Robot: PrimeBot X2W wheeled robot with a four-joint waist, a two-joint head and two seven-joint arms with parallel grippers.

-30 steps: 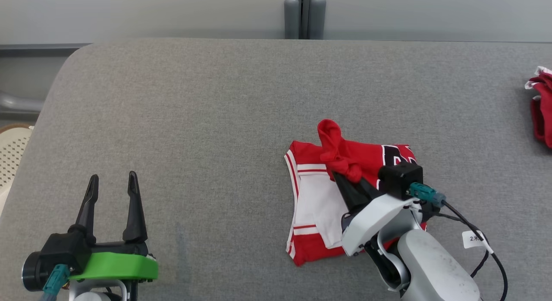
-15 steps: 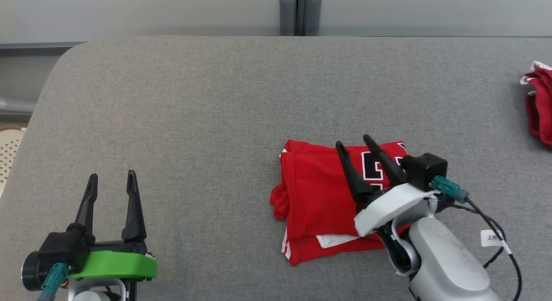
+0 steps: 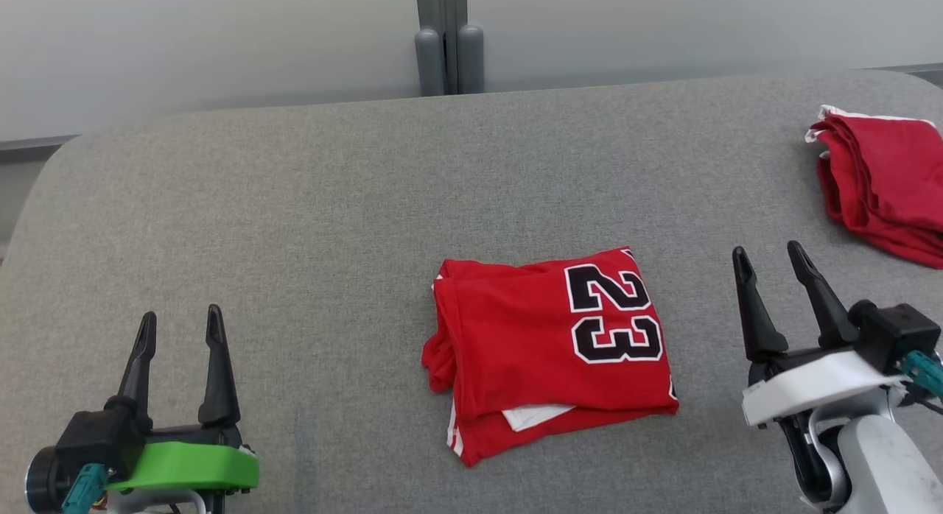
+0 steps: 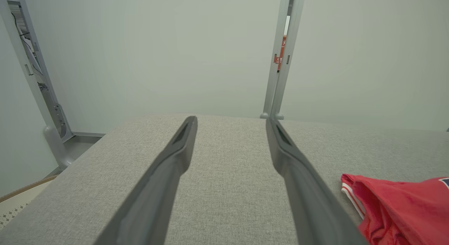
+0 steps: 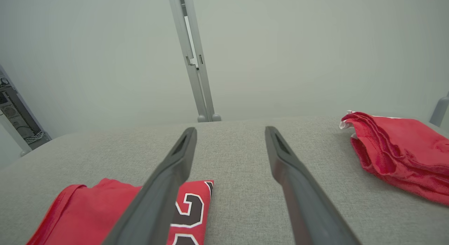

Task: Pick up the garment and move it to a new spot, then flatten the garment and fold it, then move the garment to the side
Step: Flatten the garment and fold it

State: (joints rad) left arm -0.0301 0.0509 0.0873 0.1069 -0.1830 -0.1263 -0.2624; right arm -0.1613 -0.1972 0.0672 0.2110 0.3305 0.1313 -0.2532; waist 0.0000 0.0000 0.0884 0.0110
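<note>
Garment (image 3: 549, 344) lies folded at the middle of the grey padded table (image 3: 295, 205), its edges touching neither gripper. Left gripper (image 3: 182, 314) and right gripper (image 3: 766, 249) flank it, fingers spread, empty. Second red garment (image 3: 884, 182) occupies the far right edge; open surface extends left.

A grey woven-fabric surface (image 3: 295, 205) with rounded corners runs back to a pale grey-green panelled wall (image 3: 184, 43). A grey metal post (image 3: 442, 28) stands where two panels meet, its rounded feet just behind the far edge. Another upright (image 4: 52, 115), carrying cables, rises off to the left. The light is soft and even.
</note>
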